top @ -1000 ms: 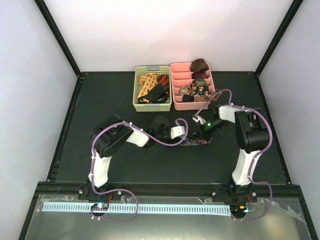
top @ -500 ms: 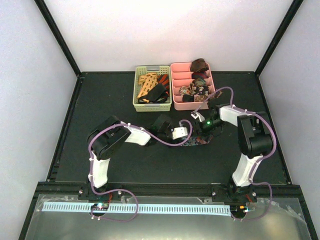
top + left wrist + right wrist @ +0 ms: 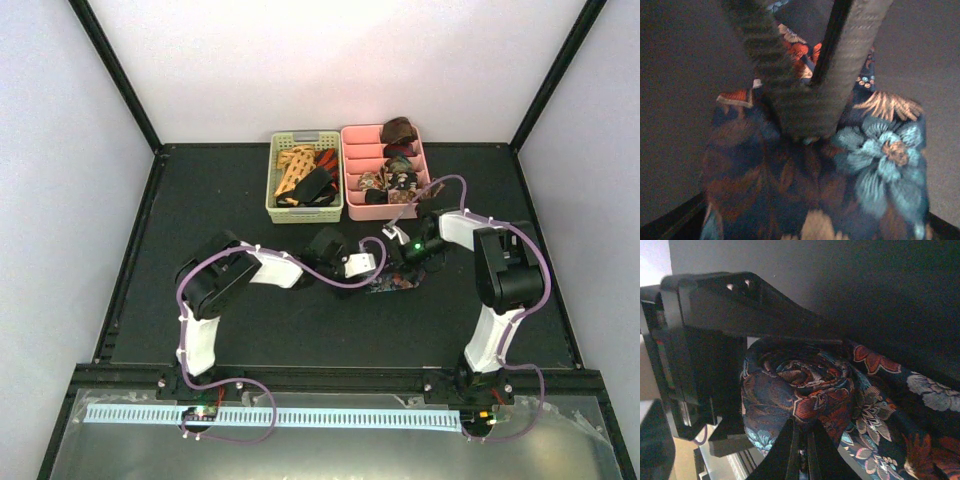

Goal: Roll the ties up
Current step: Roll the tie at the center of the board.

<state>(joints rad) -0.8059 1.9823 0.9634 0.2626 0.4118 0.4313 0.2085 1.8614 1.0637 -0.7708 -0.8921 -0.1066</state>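
Starting with the biggest thing, Ana asks: what sits on the bench (image 3: 200, 200)?

Tom: At the upper middle of the overhead view there's a pale green basket (image 3: 272, 192) with a heap of ties (image 3: 297, 170). Just beside it on the right is a pink tray (image 3: 346, 172) with coils (image 3: 399, 130) in its compartments. I read those as supply and drop-off, set where both arms can reach.

Ana: And the tie being worked?

Tom: The floral tie (image 3: 396, 284) lies on the bench just below the tray, centre-right of the frame, between the two arms. I'd say it's kept flat on the mat so the strip feeds into the roll without sagging.

Ana: The hands?

Tom: The right hand (image 3: 804, 436) comes in from the bottom edge of its own view, jaws closed to a sliver. It looks to be nipping the rim of the rolled end (image 3: 807, 380). My guess is it anchors the roll so the turns don't spring loose. The left hand (image 3: 807, 127) has its tips down on the cloth at the middle of its view, with the ribbed fingers (image 3: 757, 45) running in from the top. The tips blur together, so I can't tell how wide it stands, or whether it grips the cloth or only presses it.

Ana: How far along?

Tom: Several turns are wound. A flat tail runs to the lower right of the right wrist view, so I judge the rolling unfinished.
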